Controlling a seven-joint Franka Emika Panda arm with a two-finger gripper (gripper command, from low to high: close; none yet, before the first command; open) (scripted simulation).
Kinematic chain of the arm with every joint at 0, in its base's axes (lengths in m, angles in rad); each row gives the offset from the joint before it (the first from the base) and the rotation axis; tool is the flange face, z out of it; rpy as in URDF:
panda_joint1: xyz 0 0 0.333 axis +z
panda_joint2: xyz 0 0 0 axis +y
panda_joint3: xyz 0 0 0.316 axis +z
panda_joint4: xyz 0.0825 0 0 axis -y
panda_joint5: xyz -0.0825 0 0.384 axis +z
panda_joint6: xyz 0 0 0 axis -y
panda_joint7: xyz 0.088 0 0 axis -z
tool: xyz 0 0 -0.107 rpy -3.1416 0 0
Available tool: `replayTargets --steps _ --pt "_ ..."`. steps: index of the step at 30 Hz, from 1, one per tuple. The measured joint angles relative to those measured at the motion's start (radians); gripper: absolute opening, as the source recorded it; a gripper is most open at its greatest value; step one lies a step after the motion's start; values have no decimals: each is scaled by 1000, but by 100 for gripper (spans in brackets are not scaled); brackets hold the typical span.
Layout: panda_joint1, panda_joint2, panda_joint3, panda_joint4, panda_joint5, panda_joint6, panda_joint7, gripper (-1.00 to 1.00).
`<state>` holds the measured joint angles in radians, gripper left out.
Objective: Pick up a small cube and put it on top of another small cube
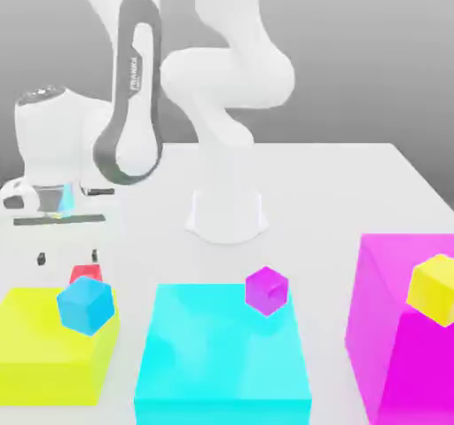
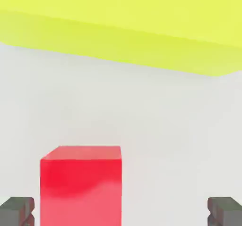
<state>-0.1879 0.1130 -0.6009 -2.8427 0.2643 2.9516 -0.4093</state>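
A pale white table (image 1: 337, 184) stands under a flat grey backdrop, with the white base of the arm (image 1: 226, 215) planted near its middle. Along the near edge sit three big blocks: a yellow block (image 1: 44, 348) at the exterior view's left, a cyan block (image 1: 222, 361) in the centre, and a magenta block (image 1: 399, 343) at the exterior view's right.

The small cube (image 1: 85, 274) is plain, glossy red, with sharp edges and a soft sheen across its faces. It rests on the table just behind the yellow block (partly hidden in the exterior view by a light blue cube (image 1: 86, 305) perched on that block's upper corner). In the hand view the small cube (image 2: 80, 185) lies between the two dark fingertips (image 2: 16, 211), nearer to one than the other, with the yellow block (image 2: 142, 27) beyond it.

The gripper (image 1: 66, 258) hangs directly over the small cube, its fingers spread wide and clear of the cube's sides, holding nothing.

A purple cube (image 1: 266, 290) sits on the cyan block's far edge, and a small yellow cube (image 1: 434, 288) rests on the magenta block.
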Motion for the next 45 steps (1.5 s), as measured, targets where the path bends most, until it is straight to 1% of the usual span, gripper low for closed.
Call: replayTargets --steps 7,14,15,20,21,23,25,31,35,40,45 --pt "-138 79 192 19 210 53 -153 0" --pt "-338 165 446 30 395 128 -286 0" --pt "-365 177 479 31 416 139 -301 -100" --pt "-365 177 479 31 416 136 -301 -100" --pt "-380 182 497 31 428 142 -310 -100" --pt "-354 170 464 30 403 131 -292 -100" --pt "-303 147 399 28 354 111 -257 -100" --pt "-172 73 215 16 165 53 -121 -100" --pt "-103 26 114 6 41 20 -31 -100" --pt "-54 -30 28 -9 -106 -14 77 -100" --pt "-46 -80 -9 -28 -224 -41 167 -100"
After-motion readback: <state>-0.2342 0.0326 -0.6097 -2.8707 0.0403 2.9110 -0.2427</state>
